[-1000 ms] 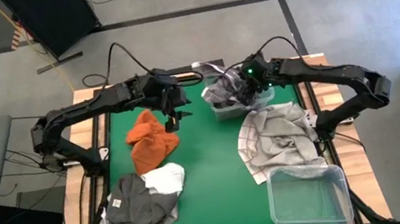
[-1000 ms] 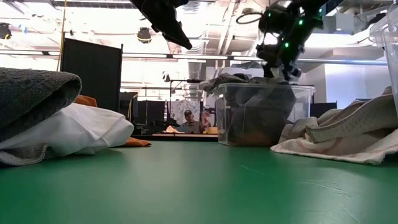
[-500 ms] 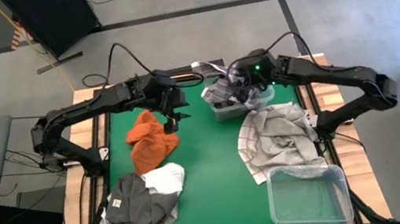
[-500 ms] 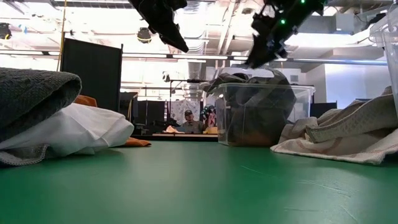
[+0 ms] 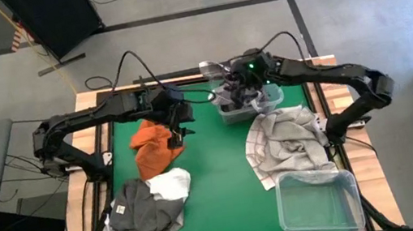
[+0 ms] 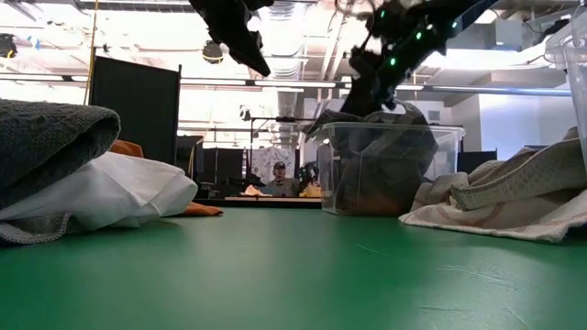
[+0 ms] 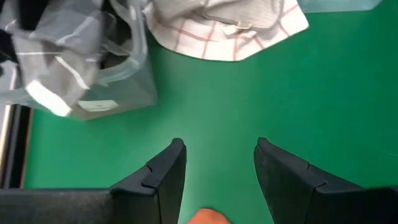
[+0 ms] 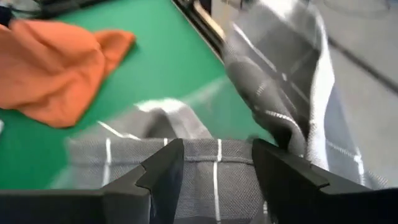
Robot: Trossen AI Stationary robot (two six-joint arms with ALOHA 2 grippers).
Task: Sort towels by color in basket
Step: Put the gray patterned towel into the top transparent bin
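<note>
A rust orange towel (image 5: pixel 149 144) lies crumpled on the green table at the left. My left gripper (image 5: pixel 179 132) hangs open above its right edge, with bare table between the fingers (image 7: pixel 217 168). A grey plaid towel (image 5: pixel 227 88) fills a clear bin (image 5: pixel 251 109) at the far middle and drapes over its far-left rim. My right gripper (image 5: pixel 234 93) is open right over that towel (image 8: pixel 214 165). A white towel with reddish grid lines (image 5: pixel 285 145) lies heaped at the right. A dark grey towel (image 5: pixel 136 220) and a plain white one (image 5: pixel 172 184) lie at the near left. My right gripper's open fingers (image 8: pixel 161 171) stand slanting down over the plaid towel's heap (image 8: pixel 205 155) in the bin. I cannot tell whether they touch the cloth.
An empty clear bin (image 5: pixel 318 201) stands at the near right, partly on the grid towel. Bare green table (image 5: pixel 220 179) runs down the middle. A person sits in the room behind the table (image 6: pixel 275 179).
My right gripper has gone toward the table's left edge across the bin and has tipped up nearer to level. It stays open. My left gripper has shifted a little toward the near edge, over the orange towel's edge. The towels lie as before.
</note>
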